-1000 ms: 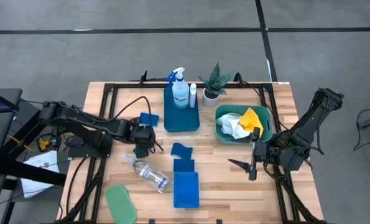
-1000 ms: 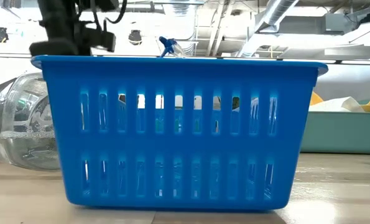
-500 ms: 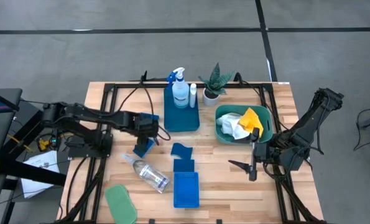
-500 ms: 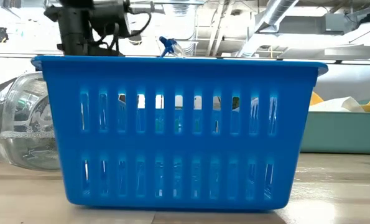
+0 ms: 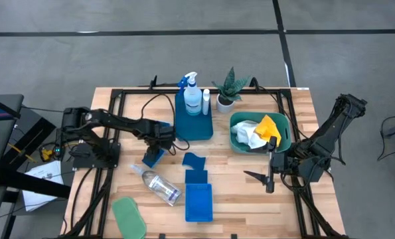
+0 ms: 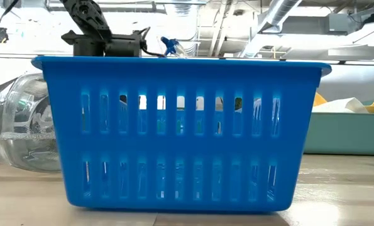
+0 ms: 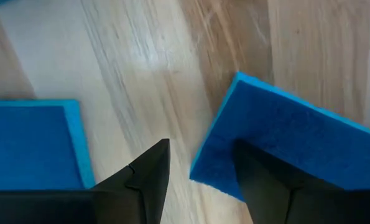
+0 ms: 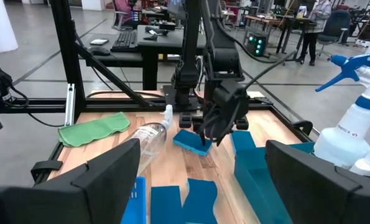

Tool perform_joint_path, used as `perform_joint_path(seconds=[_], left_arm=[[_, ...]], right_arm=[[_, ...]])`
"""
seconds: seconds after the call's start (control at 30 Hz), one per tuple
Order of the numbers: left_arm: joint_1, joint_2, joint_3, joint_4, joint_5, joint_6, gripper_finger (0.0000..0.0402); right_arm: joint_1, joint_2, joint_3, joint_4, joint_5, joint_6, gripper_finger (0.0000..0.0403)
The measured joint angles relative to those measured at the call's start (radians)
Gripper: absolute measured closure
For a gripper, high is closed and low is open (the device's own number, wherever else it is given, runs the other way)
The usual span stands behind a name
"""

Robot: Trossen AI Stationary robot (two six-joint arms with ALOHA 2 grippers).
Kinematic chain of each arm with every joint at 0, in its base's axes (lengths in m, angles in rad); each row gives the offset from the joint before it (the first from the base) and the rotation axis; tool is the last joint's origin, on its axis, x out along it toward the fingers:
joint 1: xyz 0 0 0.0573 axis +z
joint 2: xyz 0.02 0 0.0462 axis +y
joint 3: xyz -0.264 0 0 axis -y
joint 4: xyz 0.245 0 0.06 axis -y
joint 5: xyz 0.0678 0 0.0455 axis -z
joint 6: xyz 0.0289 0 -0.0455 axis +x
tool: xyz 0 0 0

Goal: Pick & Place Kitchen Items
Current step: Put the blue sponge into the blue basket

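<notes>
The left gripper (image 5: 158,138) has moved down close to the tabletop (image 5: 237,199) beside the long blue tray (image 5: 194,126) over the past second. Its fingers (image 7: 148,177) have eased slightly apart. In the left wrist view they straddle the near corner of a tilted blue sponge (image 7: 290,152); they have not yet closed on it. In the right wrist view the same sponge lies at an angle just under the left gripper, on the wood.

Judgement: the sponge is about to be gripped. Placement is not complete, because the sponge is not yet inside any tray.

Other task items are unmoved:
- The spray bottle (image 5: 190,93) and the white bottle (image 5: 206,101) stand in the long tray.
- The clear bottle (image 5: 158,185) lies on its side near the slotted blue basket (image 5: 198,202).
- The green cloth (image 5: 129,216) lies at the front left corner.
- White and yellow cloths (image 5: 258,131) fill the teal tub (image 5: 287,136).

The right gripper (image 5: 269,174) waits beside the tub, fingers spread wide and empty.
</notes>
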Motion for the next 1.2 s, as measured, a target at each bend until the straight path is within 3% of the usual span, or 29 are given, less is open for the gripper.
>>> perform_joint_path(seconds=[0.27, 0.6, 0.83, 1.2], left_arm=[[0.001, 0.018, 0.0, 0.006, 0.052, 0.001, 0.0273], [0.0, 0.019, -0.002, 0.008, 0.054, -0.006, 0.0393], [0.0, -0.018, -0.006, -0.001, 0.053, -0.012, 0.04], [0.003, -0.228, -0.005, 0.003, 0.06, -0.088, 0.0401]], right_arm=[[0.0, 0.0, 0.0, 0.0, 0.0, 0.0, 0.0067], [0.0, 0.0, 0.0, 0.0, 0.0, 0.0, 0.0067], [0.0, 0.0, 0.0, 0.0, 0.0, 0.0, 0.0067], [0.0, 0.0, 0.0, 0.0, 0.0, 0.002, 0.0067]])
